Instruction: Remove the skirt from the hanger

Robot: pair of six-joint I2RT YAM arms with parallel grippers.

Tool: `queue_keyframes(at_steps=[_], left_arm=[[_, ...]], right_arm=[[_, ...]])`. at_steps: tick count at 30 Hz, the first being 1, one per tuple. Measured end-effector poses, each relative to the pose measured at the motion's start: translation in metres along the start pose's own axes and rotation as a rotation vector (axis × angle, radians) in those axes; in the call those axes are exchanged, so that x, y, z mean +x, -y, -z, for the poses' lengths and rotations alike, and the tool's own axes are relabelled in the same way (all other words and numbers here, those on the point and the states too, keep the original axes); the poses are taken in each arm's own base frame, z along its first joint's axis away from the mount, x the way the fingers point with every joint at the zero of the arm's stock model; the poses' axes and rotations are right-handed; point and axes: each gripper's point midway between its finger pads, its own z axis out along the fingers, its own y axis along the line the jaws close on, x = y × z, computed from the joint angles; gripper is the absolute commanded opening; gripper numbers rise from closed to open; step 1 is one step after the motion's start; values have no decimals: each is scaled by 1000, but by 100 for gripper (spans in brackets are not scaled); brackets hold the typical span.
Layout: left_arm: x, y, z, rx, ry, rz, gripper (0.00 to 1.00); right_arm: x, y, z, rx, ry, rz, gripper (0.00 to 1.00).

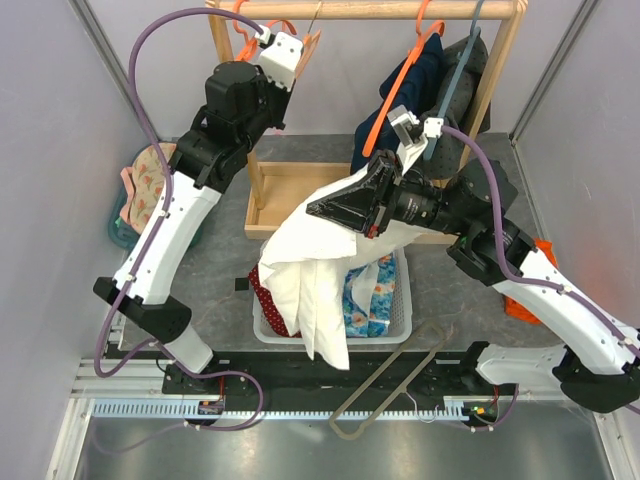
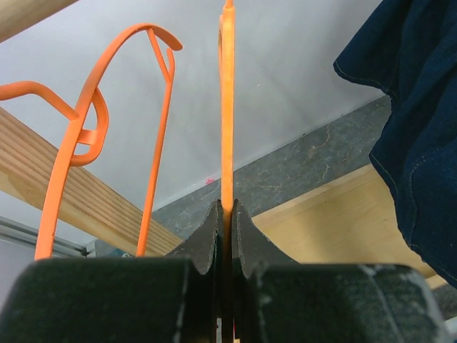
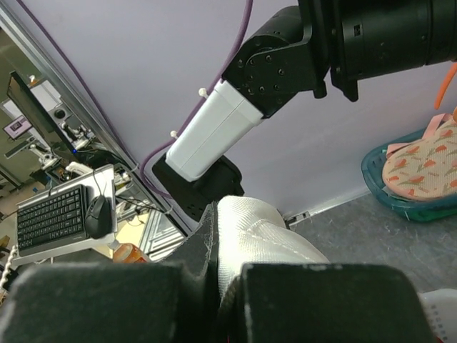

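Judging the risks from my seat, the biggest one concerns the wooden rail (image 1: 370, 10) above the left gripper (image 2: 227, 214). Its jaws are pinched tight on the thin edge of the orange hanger (image 2: 227, 107), which rises straight up from the fingertips. A second orange hanger (image 2: 152, 157) hangs just to its left, and a navy garment (image 2: 418, 107) is off to its right. If I swing that arm sideways, the held hanger could snag its neighbour or drag it along the rail. The narrow plastic could also twist out of so slim a pinch.

Next comes the white cloth (image 1: 310, 270). The right gripper (image 3: 218, 236) is closed on a bunched fold of it, and the rest drapes well below the jaws over the basket (image 1: 405, 310). Another garment (image 1: 265, 295) shows only as a dark red dotted edge beneath that cloth, low and left of the right gripper, against the basket's side. I take the white to be the skirt, though I cannot confirm that. If the grip holds only one loose layer, the weight below may pull it free. Letting go here could also leave it half over the basket rim.

My smallest worry is that I cannot see whether any fabric is caught on the hanger, since the jaws hide its lower part.
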Motion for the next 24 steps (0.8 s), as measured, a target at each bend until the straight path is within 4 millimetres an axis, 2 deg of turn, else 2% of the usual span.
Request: queue_keyframes(at_steps=[6,10,13,15,18,21,24], left_arm=[[4,-1,-10,-2,-14,2,2],[3,0,-14,9,-9,5,2],[3,1,-16,14,-8,9,2],[3,1,-17,19,-7,15,2],[3,-1,-18,21,-6,28,2],[5,-3,-18,25,-6,51,2],[7,-5,-19,31,-9,79,2]], right_arm=[[13,14,7,53,3,-14,0],[44,44,10,135,-33,-58,0],[83,79,14,219,-89,-108,0],[118,105,20,286,-145,-150,0],[182,149,37,408,-251,-219,0],[232,180,55,504,-340,-268,0],[268,201,72,586,-409,-302,0]])
